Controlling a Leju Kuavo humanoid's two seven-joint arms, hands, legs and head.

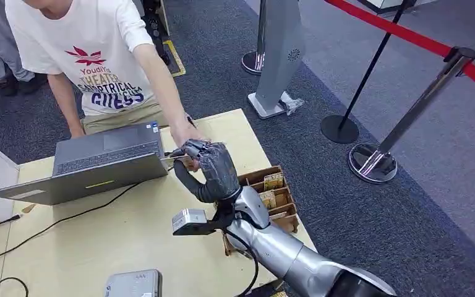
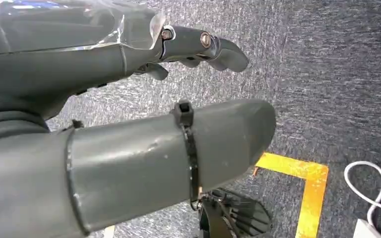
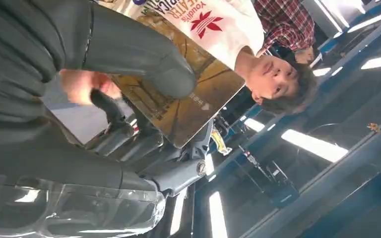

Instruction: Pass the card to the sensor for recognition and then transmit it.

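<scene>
My right hand (image 1: pixel 213 167) is raised over the wooden table (image 1: pixel 136 229), beside the laptop's front corner. It pinches a card (image 3: pixel 183 104) with a brown picture between the thick thumb (image 3: pixel 144 54) and the darker fingers; in the head view the card (image 1: pixel 172 158) shows as a thin edge. A person's hand (image 1: pixel 185 133) reaches down to the same spot, its fingers (image 3: pixel 82 85) right by the card. A grey box-shaped sensor (image 1: pixel 133 283) lies at the table's near edge. My left hand (image 2: pixel 129 124) hangs over the carpet, fingers apart, holding nothing.
An open grey laptop (image 1: pixel 99 164) stands at the table's far left with a black cable (image 1: pixel 68 216) trailing from it. A wooden card rack (image 1: pixel 272 192) sits at the table's right edge. A person in a white T-shirt (image 1: pixel 93 55) leans over the far side. Stanchions (image 1: pixel 371 161) stand to the right.
</scene>
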